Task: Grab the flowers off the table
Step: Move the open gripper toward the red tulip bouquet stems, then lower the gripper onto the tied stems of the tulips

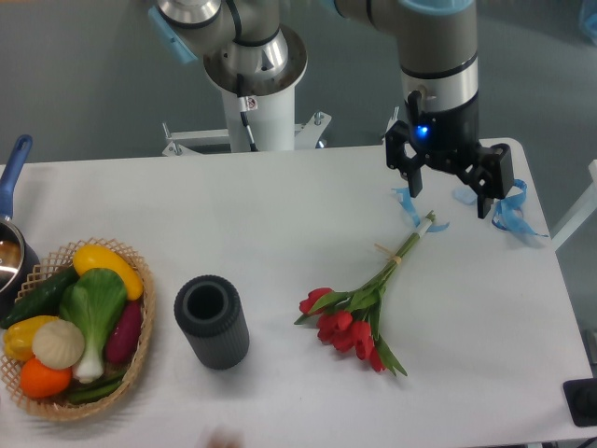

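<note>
With jaws spread wide, the gripper (450, 194) should drop over the flowers' (367, 301) stems near the tan band (395, 259), then pinch gently.

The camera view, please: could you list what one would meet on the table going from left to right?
Pot → wicker basket of vegetables → dark cylinder → flowers → gripper → blue ribbon scraps.

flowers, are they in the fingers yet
No, the flowers lie flat on the table, while the open gripper hangs apart from them, above the stem ends.
</note>
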### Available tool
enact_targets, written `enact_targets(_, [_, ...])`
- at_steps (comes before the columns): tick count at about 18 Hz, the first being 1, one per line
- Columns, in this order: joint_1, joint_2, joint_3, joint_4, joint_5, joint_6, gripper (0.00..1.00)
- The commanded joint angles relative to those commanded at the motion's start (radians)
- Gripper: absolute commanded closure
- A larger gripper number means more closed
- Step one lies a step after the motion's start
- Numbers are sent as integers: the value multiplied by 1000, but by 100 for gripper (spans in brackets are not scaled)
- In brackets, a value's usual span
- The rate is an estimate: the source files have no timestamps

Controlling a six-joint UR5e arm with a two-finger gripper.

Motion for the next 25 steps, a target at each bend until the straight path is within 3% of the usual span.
enact_targets(4, [-3,0,0,-5,2,15,0])
enact_targets(7, [-3,11,-47,18,0,14,0])
enact_targets(10, [2,32,-103,76,-63,2,0])
enact_targets(12, [18,46,-158,151,-106,0,0])
enact_targets(21, [25,72,-302,156,-104,2,0])
enact_targets(25, [26,5,-316,166,-107,-2,0])
